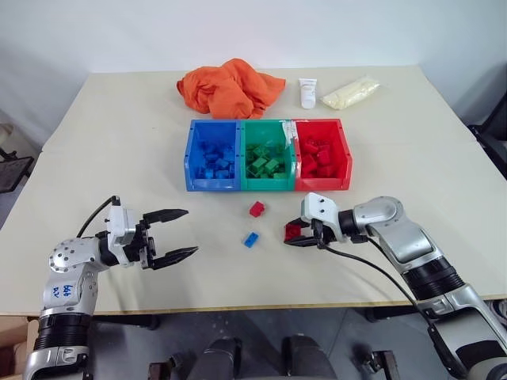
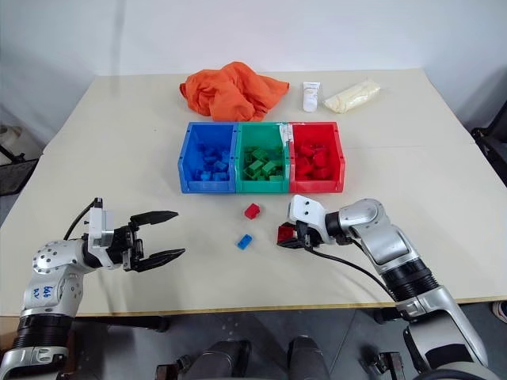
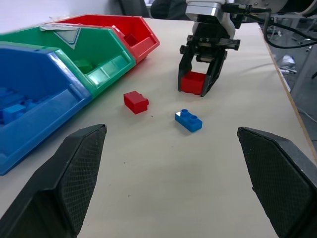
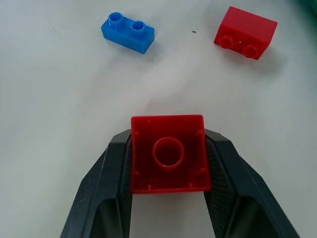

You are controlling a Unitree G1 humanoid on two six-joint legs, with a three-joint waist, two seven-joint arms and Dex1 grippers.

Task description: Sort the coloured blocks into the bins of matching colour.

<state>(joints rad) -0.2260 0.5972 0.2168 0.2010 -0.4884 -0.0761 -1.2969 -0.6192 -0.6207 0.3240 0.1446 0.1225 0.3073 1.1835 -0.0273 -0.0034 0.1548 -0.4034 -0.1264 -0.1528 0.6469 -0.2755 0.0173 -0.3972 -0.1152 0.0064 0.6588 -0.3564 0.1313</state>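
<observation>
My right gripper [image 1: 294,235] is shut on a red block [image 4: 168,153], its two fingers pressed against the block's sides just over the table. A second red block [image 1: 257,209] and a blue block [image 1: 251,239] lie loose on the table to its left, in front of the bins. The blue bin [image 1: 212,184], green bin [image 1: 268,185] and red bin [image 1: 323,184] stand joined in a row, each holding several bricks of its own colour. My left gripper [image 1: 190,232] hovers open and empty at the left, pointing toward the loose blocks.
Behind the bins lie an orange cloth [image 1: 228,87], a white tube [image 1: 307,93] and a pale plastic bag [image 1: 348,93]. The table's front edge [image 1: 253,305] runs close below both grippers.
</observation>
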